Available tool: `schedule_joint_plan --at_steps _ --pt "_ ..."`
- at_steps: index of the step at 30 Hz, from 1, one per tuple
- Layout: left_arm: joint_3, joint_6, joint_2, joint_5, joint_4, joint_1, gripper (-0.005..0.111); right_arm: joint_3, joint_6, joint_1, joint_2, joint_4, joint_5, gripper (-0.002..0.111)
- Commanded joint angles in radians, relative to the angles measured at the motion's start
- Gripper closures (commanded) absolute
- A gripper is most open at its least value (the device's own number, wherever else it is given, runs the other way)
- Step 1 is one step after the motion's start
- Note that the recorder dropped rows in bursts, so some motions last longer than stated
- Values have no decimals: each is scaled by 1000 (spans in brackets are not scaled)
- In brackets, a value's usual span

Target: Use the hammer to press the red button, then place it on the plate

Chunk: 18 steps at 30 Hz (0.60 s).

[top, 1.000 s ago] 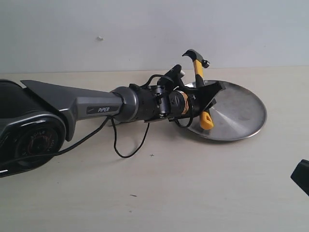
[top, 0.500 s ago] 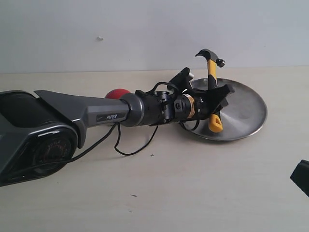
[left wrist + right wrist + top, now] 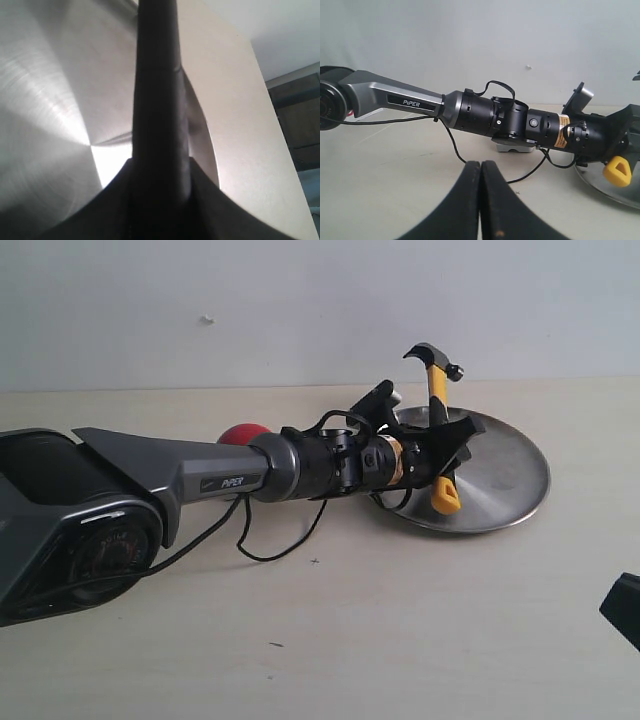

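The hammer (image 3: 438,390) stands nearly upright over the plate (image 3: 505,475), steel head up and yellow end (image 3: 446,498) low above the left half of the plate. My left gripper (image 3: 440,452) is shut on the hammer's handle at mid-length. In the left wrist view the dark handle (image 3: 157,90) runs out between the jaws over the shiny plate (image 3: 50,100). The red button (image 3: 243,433) peeks out behind the left forearm; its grey base (image 3: 516,145) shows in the right wrist view. My right gripper (image 3: 481,170) is shut and empty, well above the table.
The long grey left arm (image 3: 190,475) stretches across the beige table (image 3: 400,640) from the left. A black cable loop (image 3: 268,558) hangs under it. A dark part (image 3: 624,607) sticks in at the lower right edge.
The left arm has shifted right with the hammer, uncovering the red button behind it. The hammer now stands straighter over the plate. The right gripper has stayed shut.
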Motion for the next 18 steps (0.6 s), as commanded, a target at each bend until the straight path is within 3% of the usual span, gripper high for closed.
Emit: schedule_joint_plan --at_steps 1,18 --pt "-21 10 -15 -53 23 1 81 4 -7 1 -6 0 -6 108" --pt "-21 -48 -68 -70 87 1 82 4 -7 1 -6 0 -8 108"
